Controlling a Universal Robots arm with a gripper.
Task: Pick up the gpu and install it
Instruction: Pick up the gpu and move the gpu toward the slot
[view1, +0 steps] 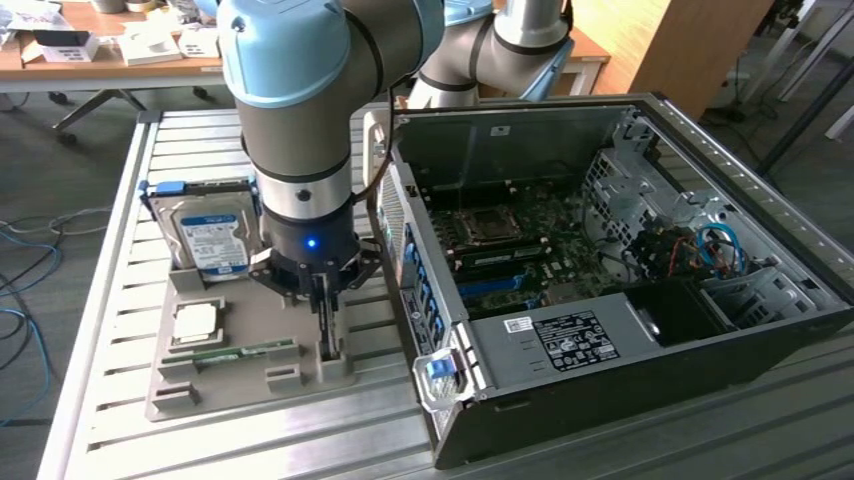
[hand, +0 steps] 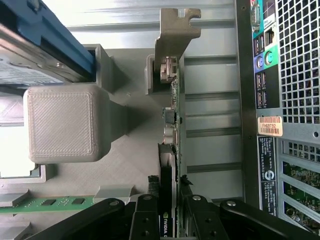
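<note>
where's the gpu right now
The gpu stands on edge in the grey tray at the exterior view's left, between the hard drive and the open computer case, with the gripper clamped on it.

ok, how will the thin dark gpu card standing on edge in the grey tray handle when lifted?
Probably stiff: the thin dark grey-black gpu is a flat board with a metal bracket. Apt to tip if released, standing on edge in the grey printed tray. Bare components look fragile; the gripper clamps its faces.
</note>
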